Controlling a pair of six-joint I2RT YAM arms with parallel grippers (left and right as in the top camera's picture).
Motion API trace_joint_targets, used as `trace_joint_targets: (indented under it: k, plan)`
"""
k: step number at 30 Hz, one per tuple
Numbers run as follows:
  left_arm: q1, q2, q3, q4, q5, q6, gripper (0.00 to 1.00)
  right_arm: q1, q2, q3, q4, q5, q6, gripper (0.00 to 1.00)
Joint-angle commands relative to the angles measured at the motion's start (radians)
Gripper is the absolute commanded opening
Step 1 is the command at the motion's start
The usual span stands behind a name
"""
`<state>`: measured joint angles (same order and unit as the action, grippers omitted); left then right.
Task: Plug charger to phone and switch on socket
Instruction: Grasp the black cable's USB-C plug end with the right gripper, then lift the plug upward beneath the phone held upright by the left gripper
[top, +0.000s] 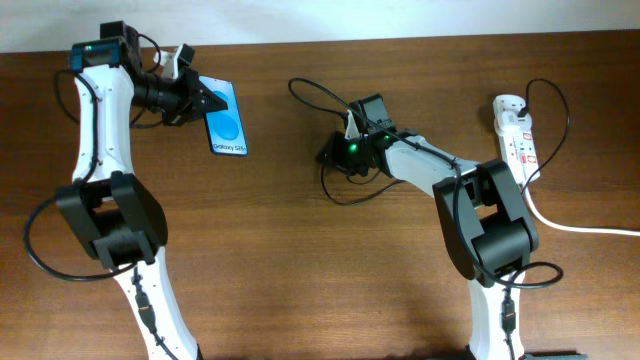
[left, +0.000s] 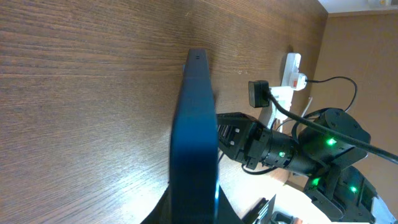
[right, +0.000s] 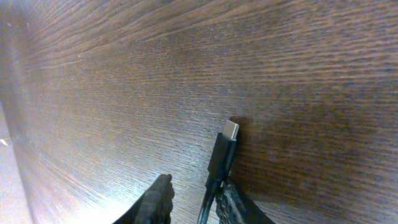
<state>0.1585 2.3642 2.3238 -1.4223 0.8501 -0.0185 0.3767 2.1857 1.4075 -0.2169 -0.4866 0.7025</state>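
Note:
The phone (top: 228, 122) has a bright blue screen and is at the back left. My left gripper (top: 197, 97) is shut on its upper end. In the left wrist view the phone (left: 196, 137) shows edge-on, standing up from between my left gripper's (left: 196, 210) jaws. The charger (top: 312, 86) is a thin black cable looping across the middle of the table. My right gripper (top: 333, 152) is down on it. Its plug tip (right: 229, 130) lies on the wood just ahead of my right gripper (right: 194, 186). The cable rests against one finger, and the other finger (right: 158, 199) stands apart from it. The socket (top: 515, 135) lies at the far right.
A thick white cord (top: 575, 226) runs from the socket off the right edge. A white plug (left: 258, 93) sits in the socket (left: 291, 68), with a black lead arcing over it. The right arm (left: 280, 152) lies between the phone and the socket.

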Motion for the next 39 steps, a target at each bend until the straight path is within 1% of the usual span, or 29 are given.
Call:
trace_joint_targets:
  k: [1,2,3,5,8,10,15,18,21,23,25,29,32,35,37,39]
  plan:
    - [0.002,-0.008,0.014,-0.004,0.045,0.016,0.00,0.010,0.034,-0.001,-0.003,0.019,-0.005,0.21]
    - [0.002,-0.008,0.014,-0.004,0.045,0.016,0.00,0.010,0.034,-0.001,-0.005,0.019,-0.006,0.16]
    - [0.002,-0.008,0.014,-0.005,0.045,0.016,0.00,0.010,0.034,-0.001,-0.009,0.019,-0.006,0.04]
    - [0.002,-0.008,0.014,-0.005,0.045,0.016,0.00,0.004,0.033,-0.001,-0.013,-0.008,-0.021,0.04]
    - [0.002,-0.008,0.014,-0.005,0.051,0.016,0.00,-0.029,0.008,0.015,-0.013,-0.139,-0.152,0.04]
    - [0.002,-0.008,0.014,-0.004,0.080,0.016,0.00,-0.063,-0.046,0.026,-0.044,-0.200,-0.237,0.04]
    - [0.002,-0.008,0.014,0.014,0.233,0.016,0.00,-0.125,-0.287,0.030,-0.207,-0.295,-0.405,0.04]
    - [0.000,-0.008,0.014,0.015,0.348,0.018,0.00,-0.136,-0.433,0.030,-0.307,-0.298,-0.455,0.04]
    - [-0.012,-0.008,0.014,0.015,0.516,0.071,0.00,-0.137,-0.595,0.030,-0.397,-0.301,-0.462,0.04]
    - [-0.026,-0.008,0.014,0.015,0.585,0.078,0.00,-0.137,-0.670,0.030,-0.453,-0.317,-0.463,0.04]
    - [-0.049,-0.008,0.014,0.016,0.643,0.081,0.00,-0.137,-0.751,0.030,-0.526,-0.319,-0.463,0.04]
    - [-0.106,-0.008,0.014,0.029,0.724,0.079,0.00,-0.137,-0.840,0.030,-0.623,-0.325,-0.462,0.04]
    - [-0.155,-0.008,0.014,0.050,0.724,0.079,0.00,-0.135,-0.853,0.029,-0.663,-0.389,-0.459,0.04]
    - [-0.199,-0.008,0.015,0.065,0.724,0.070,0.00,-0.135,-0.845,-0.005,-0.644,-0.409,-0.430,0.04]
    - [-0.217,-0.008,0.015,0.089,0.724,0.039,0.00,-0.132,-0.836,-0.029,-0.615,-0.409,-0.397,0.04]
    - [-0.232,-0.008,0.015,0.151,0.724,-0.023,0.00,-0.113,-0.825,-0.063,-0.553,-0.409,-0.359,0.04]
